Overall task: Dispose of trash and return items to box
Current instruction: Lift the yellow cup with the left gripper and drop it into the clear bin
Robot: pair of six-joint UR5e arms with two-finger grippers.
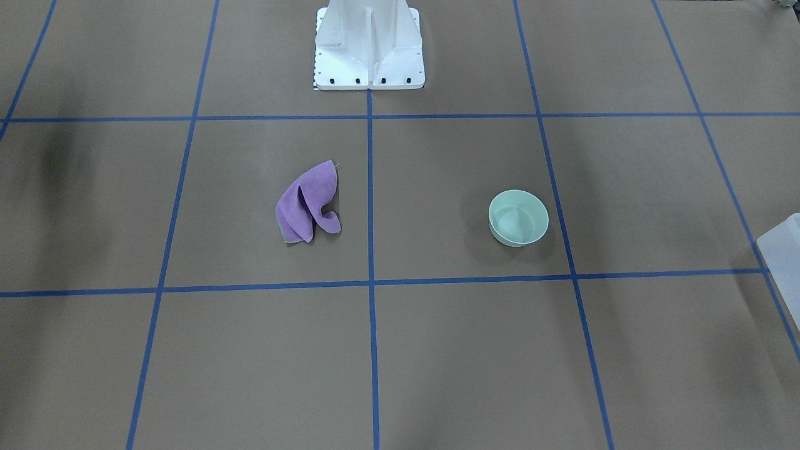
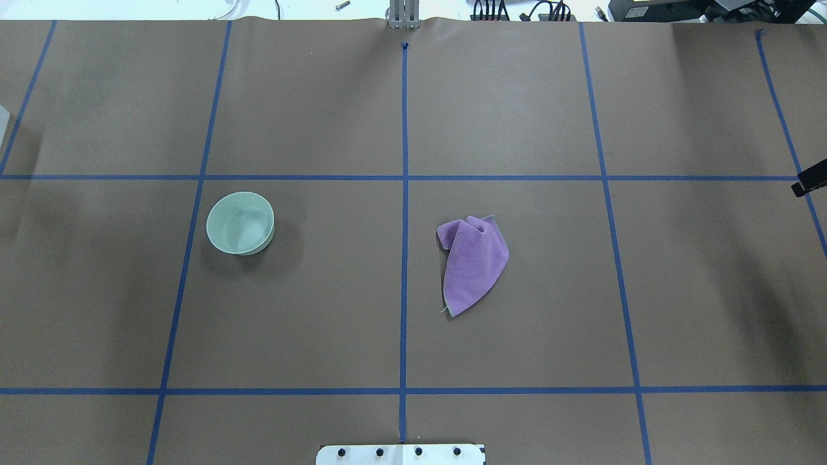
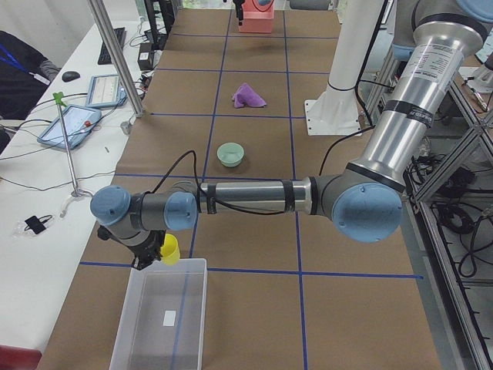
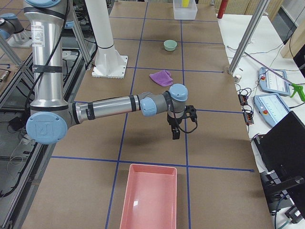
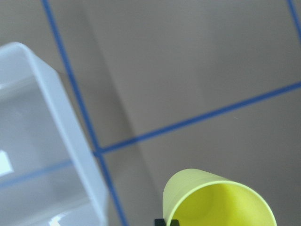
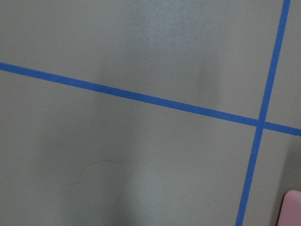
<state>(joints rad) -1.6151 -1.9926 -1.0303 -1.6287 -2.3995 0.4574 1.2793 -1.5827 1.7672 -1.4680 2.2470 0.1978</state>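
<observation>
My left gripper (image 3: 154,253) is shut on a yellow cup (image 3: 169,249) and holds it just above the table beside one end of the translucent box (image 3: 158,316). In the left wrist view the cup (image 5: 218,200) fills the bottom, with a black fingertip (image 5: 167,222) at its rim and the box (image 5: 42,141) to its left. The box looks empty. My right gripper (image 4: 175,130) hangs over bare table near the pink tray (image 4: 148,198). I cannot tell whether it is open or shut. No fingers show in its wrist view.
A crumpled purple cloth (image 2: 475,261) lies right of the table's middle. A pale green bowl (image 2: 240,223) stands on the left half. The white robot pedestal (image 1: 369,47) is at the table's robot side. A corner of the pink tray (image 6: 294,209) shows.
</observation>
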